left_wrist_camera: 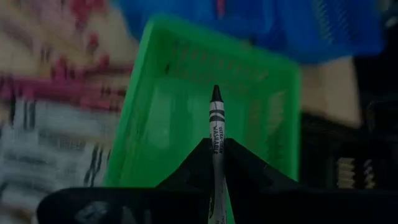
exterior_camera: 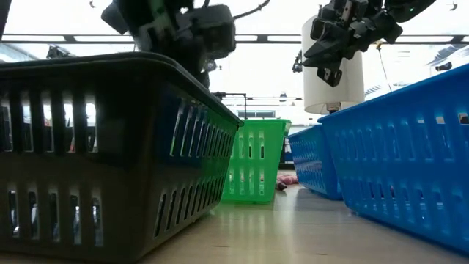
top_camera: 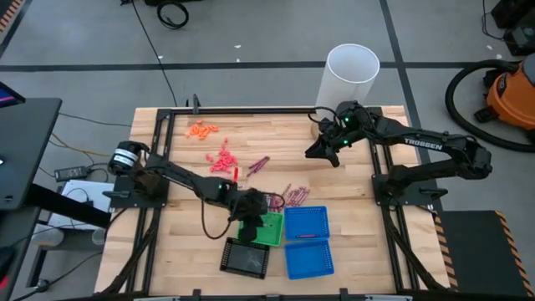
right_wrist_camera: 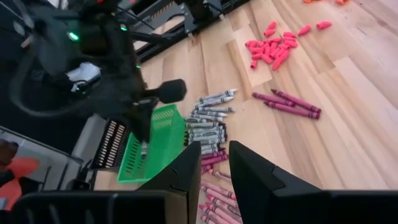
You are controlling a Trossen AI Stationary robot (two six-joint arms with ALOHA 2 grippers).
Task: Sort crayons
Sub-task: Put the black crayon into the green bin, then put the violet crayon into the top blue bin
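over the green tray (left_wrist_camera: 186, 130), left end effector (left_wrist_camera: 216, 152) grips crayon (left_wrist_camera: 216, 124).

Held crayon (left_wrist_camera: 216, 127): grey-silver, pinched upright over the green tray (left_wrist_camera: 273, 124).
Loose crayons (right_wrist_camera: 205, 127): grey and maroon (mixed heap), lying flat beside it.

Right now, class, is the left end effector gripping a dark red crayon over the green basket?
No: the left end effector grips a grey crayon with a dark tip above the green basket.
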